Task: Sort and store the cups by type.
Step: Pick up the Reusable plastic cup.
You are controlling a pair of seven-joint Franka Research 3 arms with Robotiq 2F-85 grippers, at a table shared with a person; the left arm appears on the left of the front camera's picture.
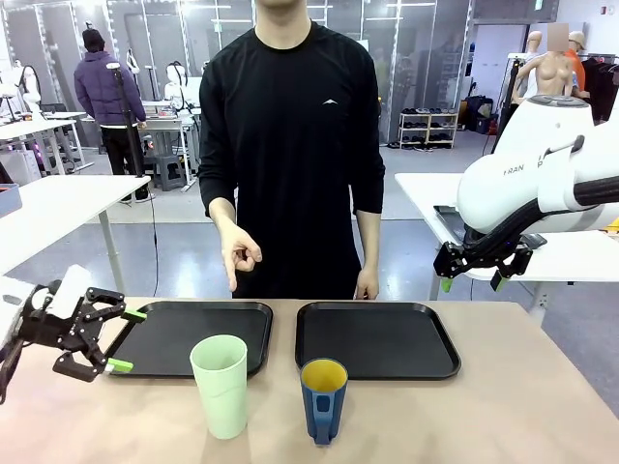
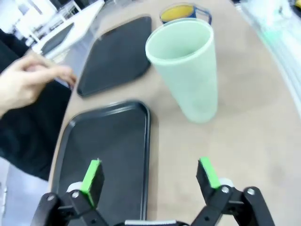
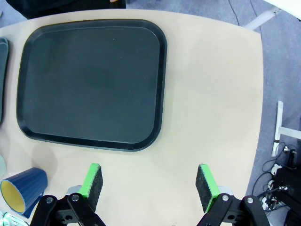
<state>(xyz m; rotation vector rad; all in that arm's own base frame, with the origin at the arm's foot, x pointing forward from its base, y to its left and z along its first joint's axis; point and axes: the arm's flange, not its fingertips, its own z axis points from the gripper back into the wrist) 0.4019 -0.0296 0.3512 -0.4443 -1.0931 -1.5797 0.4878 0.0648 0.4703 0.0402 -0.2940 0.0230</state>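
A tall pale mint-green tumbler [image 1: 221, 385] [image 2: 187, 68] stands upright near the table's front edge, left of centre. Right of it stands a shorter dark-blue mug [image 1: 323, 399] [image 2: 184, 11] [image 3: 21, 190] with a yellow inside, its handle facing the camera in the front view. My left gripper [image 1: 127, 340] [image 2: 151, 175] hovers open at the left, beside the left tray's near corner, pointing toward the tumbler with a gap between. My right gripper [image 1: 473, 284] [image 3: 151, 181] hangs open high above the table's right side. Nothing is between either pair of fingers.
Two black trays lie side by side across the table's middle, the left tray [image 1: 193, 334] [image 2: 111, 150] and the right tray [image 1: 375, 338] [image 3: 91, 82]. A person in black stands at the far side, one hand [image 1: 239, 255] [image 2: 28, 84] held above the left tray.
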